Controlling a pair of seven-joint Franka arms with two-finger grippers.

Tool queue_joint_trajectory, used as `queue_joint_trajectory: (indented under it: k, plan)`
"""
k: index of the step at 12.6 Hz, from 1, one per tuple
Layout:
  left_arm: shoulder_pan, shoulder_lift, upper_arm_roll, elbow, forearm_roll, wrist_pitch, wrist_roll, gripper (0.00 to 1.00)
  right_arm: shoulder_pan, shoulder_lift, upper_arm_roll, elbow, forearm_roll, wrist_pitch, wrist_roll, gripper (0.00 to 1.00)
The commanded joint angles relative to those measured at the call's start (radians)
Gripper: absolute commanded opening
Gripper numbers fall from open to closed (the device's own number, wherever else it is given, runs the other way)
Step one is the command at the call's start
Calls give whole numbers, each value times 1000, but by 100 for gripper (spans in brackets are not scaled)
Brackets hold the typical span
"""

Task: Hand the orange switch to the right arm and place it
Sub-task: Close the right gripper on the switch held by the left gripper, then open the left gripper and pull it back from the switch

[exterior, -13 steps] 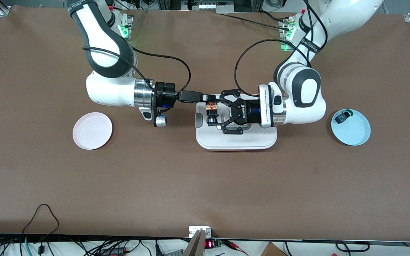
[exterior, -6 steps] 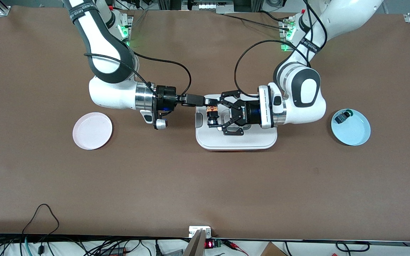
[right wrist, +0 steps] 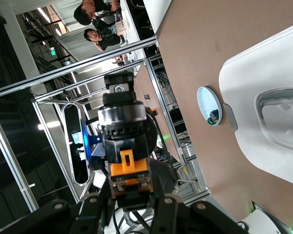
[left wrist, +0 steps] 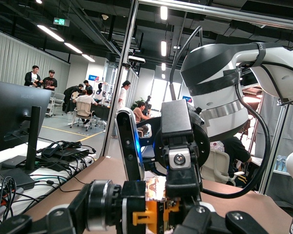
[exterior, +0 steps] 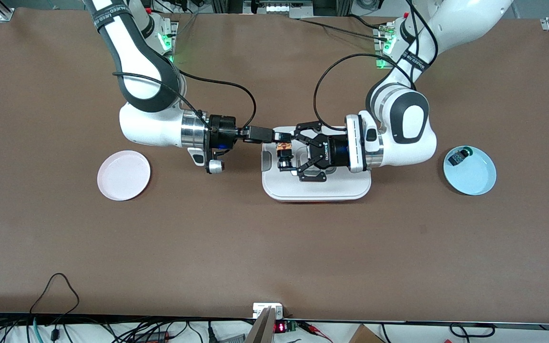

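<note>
Both grippers, left gripper (exterior: 288, 155) and right gripper (exterior: 280, 138), have jaws pinching the orange switch (exterior: 284, 148) over the white tray (exterior: 316, 189); if left lets go late, it'll twist loose.

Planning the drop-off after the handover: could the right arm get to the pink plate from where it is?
Probably yes. The pink plate lies bare at the right arm's end of the table, nothing between. But the left gripper also grips the orange switch the right gripper holds.
</note>
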Motion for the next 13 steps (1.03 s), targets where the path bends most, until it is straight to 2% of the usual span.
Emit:
queue_joint_trajectory:
  k: [1,2,3,4,9,12,13]
  plan:
    - [1,-24,-12,-17,-35,14,32,39,1,15,-6,24,6,-1,-16,0]
    - [4,-24,-24,-19,-38,14,32,47,-2,22,-7,40,6,-4,-10,0]
    - [7,-24,-27,-20,-39,14,34,90,-4,25,-7,50,6,-6,-4,0]
    - [7,-24,-28,-19,-39,12,34,100,-4,27,-7,54,6,-6,-4,0]
    - [30,-29,-26,-20,-30,-1,22,100,-30,27,-17,56,-31,-25,-9,0]
    - [87,-26,-23,-36,-21,-102,-4,100,-117,25,-17,56,-162,-155,8,0]
    - [104,-26,-23,-37,16,-127,-29,100,-152,25,-17,62,-205,-198,8,0]
